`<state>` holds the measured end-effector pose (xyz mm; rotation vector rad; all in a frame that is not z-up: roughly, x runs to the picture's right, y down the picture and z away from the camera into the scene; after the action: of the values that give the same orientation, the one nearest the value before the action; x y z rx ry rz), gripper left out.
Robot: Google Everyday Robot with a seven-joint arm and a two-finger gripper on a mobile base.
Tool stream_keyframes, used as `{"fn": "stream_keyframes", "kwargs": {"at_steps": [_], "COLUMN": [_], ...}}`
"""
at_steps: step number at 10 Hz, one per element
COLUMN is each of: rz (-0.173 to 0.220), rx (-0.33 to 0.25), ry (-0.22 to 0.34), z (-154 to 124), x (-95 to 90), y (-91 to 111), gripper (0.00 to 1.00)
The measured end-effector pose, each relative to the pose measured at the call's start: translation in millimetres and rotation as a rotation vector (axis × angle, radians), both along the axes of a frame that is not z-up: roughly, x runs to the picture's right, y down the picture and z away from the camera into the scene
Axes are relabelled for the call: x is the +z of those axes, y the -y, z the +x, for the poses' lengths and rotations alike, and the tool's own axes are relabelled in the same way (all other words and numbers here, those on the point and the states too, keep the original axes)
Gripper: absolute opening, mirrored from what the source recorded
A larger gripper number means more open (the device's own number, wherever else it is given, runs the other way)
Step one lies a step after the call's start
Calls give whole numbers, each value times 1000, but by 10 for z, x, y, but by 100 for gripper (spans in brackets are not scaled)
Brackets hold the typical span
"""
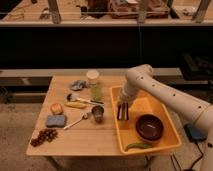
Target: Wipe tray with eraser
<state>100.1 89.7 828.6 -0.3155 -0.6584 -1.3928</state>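
Observation:
The yellow-orange tray (146,105) sits on the right side of the wooden table (75,142). My gripper (122,112) points down inside the tray, close to its left wall and left of the dark brown bowl (149,127). Whether it holds anything is not visible. A blue-grey rectangular block (56,120) that may be an eraser lies on the table's left side, far from the gripper.
In the tray's front lies a green curved item (136,146). On the table are a metal cup (98,113), spoon (76,121), brush (82,99), yellow item (75,105), orange (57,108), grapes (44,136), a tall cup (93,84) and a crumpled cloth (77,85).

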Motion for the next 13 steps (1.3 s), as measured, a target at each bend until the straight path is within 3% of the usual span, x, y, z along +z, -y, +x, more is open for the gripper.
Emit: {"fn": "stream_keyframes", "kwargs": {"at_steps": [3, 8, 10, 13], "rz": [-19, -55, -43, -7], "rx": [6, 36, 47, 46], "ry": [-46, -158, -163, -113], "z": [215, 556, 534, 269], "x": [221, 629, 650, 416], "y": [-67, 23, 144, 370], "gripper": [0, 0, 0, 0]}}
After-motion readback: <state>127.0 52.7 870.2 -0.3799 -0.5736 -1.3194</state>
